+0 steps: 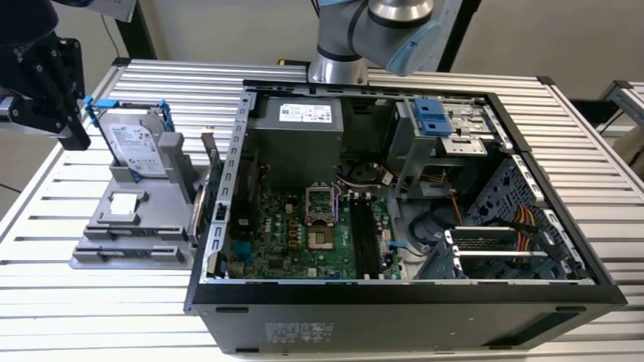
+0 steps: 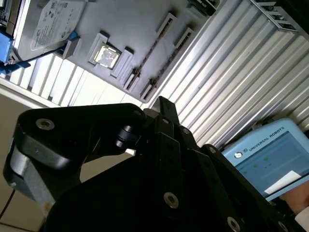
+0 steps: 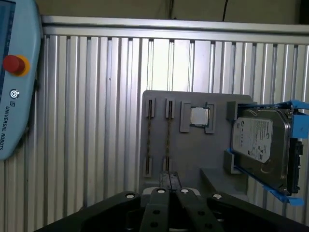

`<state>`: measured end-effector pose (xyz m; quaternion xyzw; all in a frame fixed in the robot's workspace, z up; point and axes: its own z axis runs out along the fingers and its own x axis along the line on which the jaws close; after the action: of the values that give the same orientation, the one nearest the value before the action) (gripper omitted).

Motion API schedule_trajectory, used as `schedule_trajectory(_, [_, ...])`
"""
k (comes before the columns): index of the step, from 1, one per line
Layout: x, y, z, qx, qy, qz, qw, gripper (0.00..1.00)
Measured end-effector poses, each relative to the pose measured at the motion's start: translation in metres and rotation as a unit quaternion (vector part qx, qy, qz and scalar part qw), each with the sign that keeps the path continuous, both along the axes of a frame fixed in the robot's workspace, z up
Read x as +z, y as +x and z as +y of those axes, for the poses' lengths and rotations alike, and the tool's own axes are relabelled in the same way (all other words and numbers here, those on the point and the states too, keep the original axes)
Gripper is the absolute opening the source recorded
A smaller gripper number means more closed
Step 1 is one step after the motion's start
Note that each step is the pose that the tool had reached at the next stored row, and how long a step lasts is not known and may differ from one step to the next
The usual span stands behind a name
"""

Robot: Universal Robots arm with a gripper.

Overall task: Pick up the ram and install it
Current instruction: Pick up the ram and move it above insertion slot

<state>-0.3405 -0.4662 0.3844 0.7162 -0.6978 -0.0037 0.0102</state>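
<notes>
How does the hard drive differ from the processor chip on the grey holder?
The hard drive stands propped on edge; the processor chip lies flat in a recess. The hard drive is far bigger than the processor chip. The hard drive carries a pale label; the processor chip's top is bare shiny metal. Both sit on the grey holder.

Exterior view: high up, looking down into the open case (image 1: 403,317), gripper (image 1: 71,128) off to one side.
First wrist view: tight behind the gripper, facing the grey fixture (image 3: 193,157).
Second wrist view: same closeness, rolled sideways.
Shared: fixture, hard drive (image 3: 260,145).
</notes>
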Motion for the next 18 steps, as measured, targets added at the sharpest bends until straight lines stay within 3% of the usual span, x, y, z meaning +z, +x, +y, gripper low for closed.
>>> schedule_trajectory(6, [0.0000, 0.0000, 0.0000, 0.000, 0.0000, 0.0000, 1.0000, 0.00])
schedule_trajectory(7, [0.0000, 0.0000, 0.0000, 0.000, 0.0000, 0.0000, 1.0000, 1.00])
schedule_trajectory(18, [-0.0002, 0.0000, 0.0000, 0.001, 0.0000, 0.0000, 1.0000, 1.00])
